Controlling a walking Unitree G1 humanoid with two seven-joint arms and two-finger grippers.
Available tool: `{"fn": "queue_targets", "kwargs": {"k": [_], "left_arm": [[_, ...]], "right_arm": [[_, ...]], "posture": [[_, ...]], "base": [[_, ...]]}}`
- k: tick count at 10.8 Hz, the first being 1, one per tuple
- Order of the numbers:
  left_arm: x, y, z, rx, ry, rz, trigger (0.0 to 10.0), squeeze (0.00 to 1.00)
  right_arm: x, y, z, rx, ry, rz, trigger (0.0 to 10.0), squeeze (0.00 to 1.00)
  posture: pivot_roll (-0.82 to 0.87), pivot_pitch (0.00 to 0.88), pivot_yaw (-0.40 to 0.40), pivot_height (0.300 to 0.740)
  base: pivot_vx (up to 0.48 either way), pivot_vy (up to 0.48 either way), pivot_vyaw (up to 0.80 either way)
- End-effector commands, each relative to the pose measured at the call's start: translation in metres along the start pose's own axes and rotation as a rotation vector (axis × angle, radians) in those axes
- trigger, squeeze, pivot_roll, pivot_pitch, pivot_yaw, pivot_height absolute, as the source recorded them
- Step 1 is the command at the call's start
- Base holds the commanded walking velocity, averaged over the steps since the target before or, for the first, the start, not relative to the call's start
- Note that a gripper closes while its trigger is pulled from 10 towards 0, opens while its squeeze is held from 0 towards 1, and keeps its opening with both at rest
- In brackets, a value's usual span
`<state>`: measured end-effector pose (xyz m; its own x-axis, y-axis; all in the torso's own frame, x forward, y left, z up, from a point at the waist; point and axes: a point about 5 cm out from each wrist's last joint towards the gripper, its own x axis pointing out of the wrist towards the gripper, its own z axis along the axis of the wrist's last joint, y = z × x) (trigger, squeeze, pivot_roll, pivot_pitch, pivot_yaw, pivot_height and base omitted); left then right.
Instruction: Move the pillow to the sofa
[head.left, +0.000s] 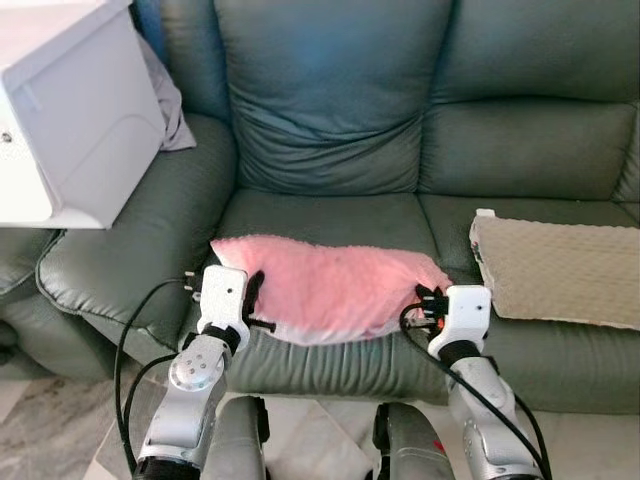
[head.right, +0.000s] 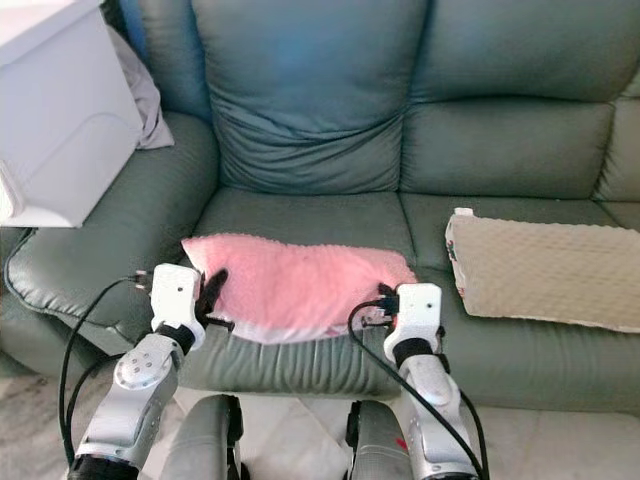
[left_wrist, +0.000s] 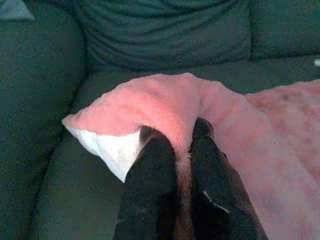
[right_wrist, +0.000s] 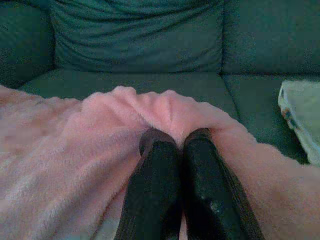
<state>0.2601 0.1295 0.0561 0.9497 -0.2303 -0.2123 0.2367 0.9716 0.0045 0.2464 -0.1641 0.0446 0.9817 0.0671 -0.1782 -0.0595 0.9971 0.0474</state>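
Observation:
A pink fluffy pillow (head.left: 325, 285) with a white underside is held up over the front of the left seat of the grey-green sofa (head.left: 330, 130). My left gripper (head.left: 256, 295) is shut on the pillow's left edge; its black fingers (left_wrist: 155, 165) pinch the pink fabric (left_wrist: 165, 110). At the pillow's right corner my right gripper (head.left: 428, 300) is shut on the fur, with both fingers (right_wrist: 200, 165) pressed together into the pillow (right_wrist: 75, 150).
A beige textured cushion (head.left: 560, 270) lies on the seat to the right. A white box-like cabinet (head.left: 70, 110) stands over the sofa's left armrest (head.left: 120, 250). A grey cloth (head.left: 170, 110) hangs behind it. Pale marble floor (head.left: 60, 430) lies below.

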Motion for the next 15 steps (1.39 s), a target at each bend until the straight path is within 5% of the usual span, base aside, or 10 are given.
{"fn": "queue_targets", "kwargs": {"k": [1, 3, 4, 6, 12, 15], "left_arm": [[0.003, 0.002, 0.004, 0.016, -0.005, -0.003, 10.0, 0.0], [0.001, 0.002, 0.001, 0.025, 0.012, -0.006, 10.0, 0.0], [0.014, 0.01, 0.004, 0.035, 0.02, 0.021, 10.0, 0.0], [0.033, 0.04, 0.003, -0.017, 0.075, 0.12, 10.0, 0.0], [0.079, 0.044, 0.035, -0.002, 0.039, 0.188, 10.0, 0.0], [0.087, 0.058, 0.055, 0.016, 0.01, 0.269, 10.0, 0.0]], "right_arm": [[0.0, -0.001, 0.006, 0.014, -0.021, 0.001, 10.0, 0.0], [-0.002, 0.0, 0.013, 0.062, -0.014, -0.005, 10.0, 0.0], [0.012, -0.001, 0.027, 0.065, -0.038, 0.0, 10.0, 0.0], [0.032, -0.014, 0.045, 0.034, -0.053, -0.047, 10.0, 0.0], [0.066, -0.027, 0.049, -0.03, -0.004, 0.007, 10.0, 0.0], [0.08, -0.019, 0.051, -0.021, 0.004, 0.05, 10.0, 0.0]], "posture": [[0.01, 0.0, 0.016, 0.621], [0.01, 0.094, 0.032, 0.621], [0.0, 0.137, 0.036, 0.621], [-0.03, 0.199, 0.027, 0.621], [-0.06, 0.274, 0.015, 0.621], [-0.06, 0.276, 0.015, 0.621]], "base": [[0.0, 0.0, 0.0], [0.0, 0.0, 0.0], [0.0, 0.0, 0.0], [0.0, 0.0, 0.0], [0.0, 0.0, 0.0], [0.0, 0.0, 0.0]]}}
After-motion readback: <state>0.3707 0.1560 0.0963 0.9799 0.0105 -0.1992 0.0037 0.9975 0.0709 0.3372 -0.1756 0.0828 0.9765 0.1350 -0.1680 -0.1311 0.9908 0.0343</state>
